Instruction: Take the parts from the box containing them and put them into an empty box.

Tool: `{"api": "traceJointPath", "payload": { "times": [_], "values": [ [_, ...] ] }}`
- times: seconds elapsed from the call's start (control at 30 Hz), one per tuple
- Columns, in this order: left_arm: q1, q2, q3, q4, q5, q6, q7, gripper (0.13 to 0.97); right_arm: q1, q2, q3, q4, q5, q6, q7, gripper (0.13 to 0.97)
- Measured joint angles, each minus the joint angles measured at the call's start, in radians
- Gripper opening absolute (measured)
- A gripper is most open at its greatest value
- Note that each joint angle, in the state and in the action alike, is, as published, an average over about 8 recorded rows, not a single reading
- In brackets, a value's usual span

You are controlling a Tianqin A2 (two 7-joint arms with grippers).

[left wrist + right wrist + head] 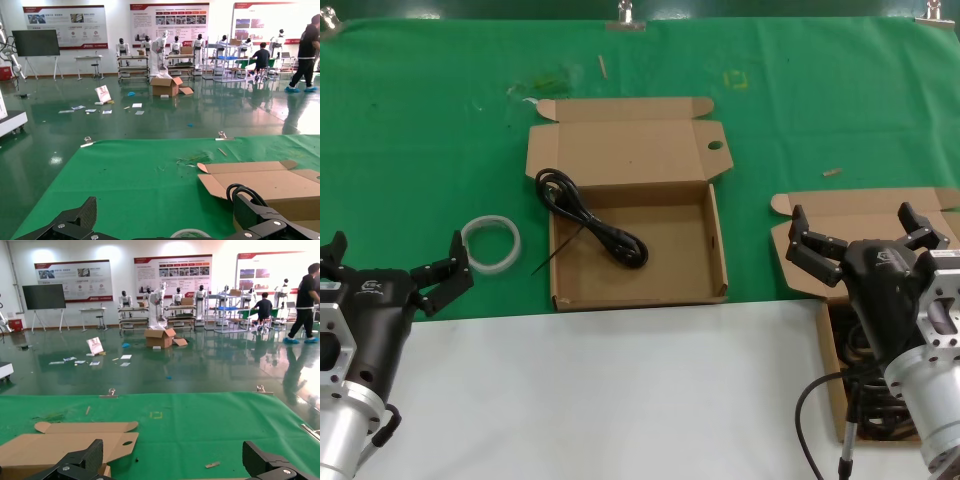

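The box with a round hole in its lid flap lies open at the middle of the green cloth. One coiled black cable lies in it, its loop over the left wall. The second brown box stands at the right, largely hidden behind my right arm, with several dark cables in it. My right gripper is open and empty above that box. My left gripper is open and empty at the lower left, apart from the boxes. The left wrist view shows the cable's loop and the lid. The right wrist view shows the holed flap.
A whitish tape ring lies on the cloth left of the middle box, close to my left gripper's fingers. A white sheet covers the table's front. Small scraps lie on the cloth; clips hold its far edge.
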Motion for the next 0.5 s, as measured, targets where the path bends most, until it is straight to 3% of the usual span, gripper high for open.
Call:
{"api": "traceJointPath", "payload": {
  "times": [0.5],
  "values": [
    [0.000, 0.000, 0.000, 0.000, 0.000, 0.000, 0.000, 0.966, 0.000, 0.000, 0.000, 0.000, 0.000, 0.000, 0.000, 0.966]
  ]
}}
